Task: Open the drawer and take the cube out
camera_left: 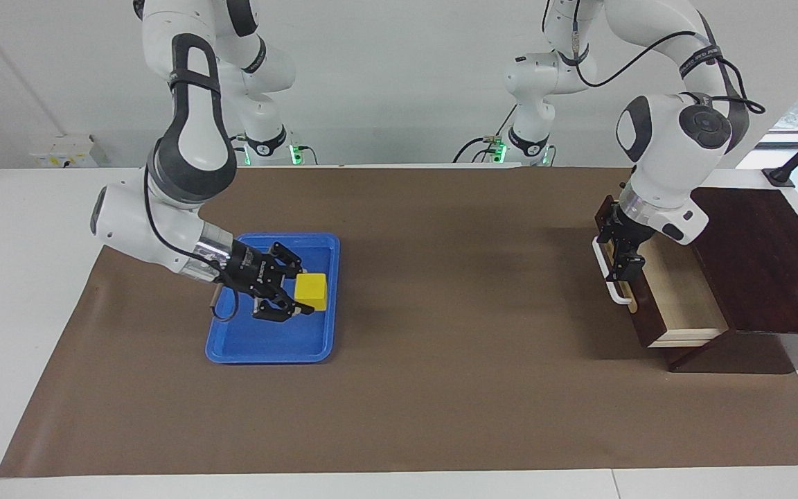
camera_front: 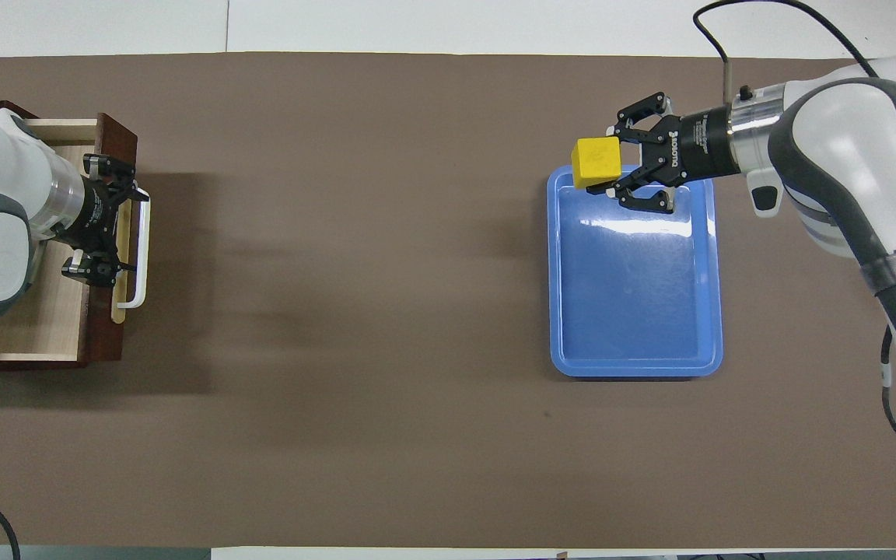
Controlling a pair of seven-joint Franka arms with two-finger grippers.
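Observation:
The yellow cube [camera_left: 312,291] [camera_front: 596,162] is held in the air over the blue tray [camera_left: 267,339] [camera_front: 635,311]. My right gripper [camera_left: 302,288] [camera_front: 613,160] is shut on it, one finger on each side. The dark wooden drawer [camera_left: 683,298] [camera_front: 36,327] stands pulled out of its dark box [camera_left: 759,263]. The part of its pale interior that shows is bare. My left gripper [camera_left: 622,267] [camera_front: 117,222] is open over the drawer front, right by the white bar handle [camera_left: 610,284] [camera_front: 141,249]. My left arm hides part of the drawer's inside.
The blue tray lies on the brown mat [camera_left: 440,312] toward the right arm's end of the table. The drawer box stands at the left arm's end. White table [camera_left: 25,277] borders the mat.

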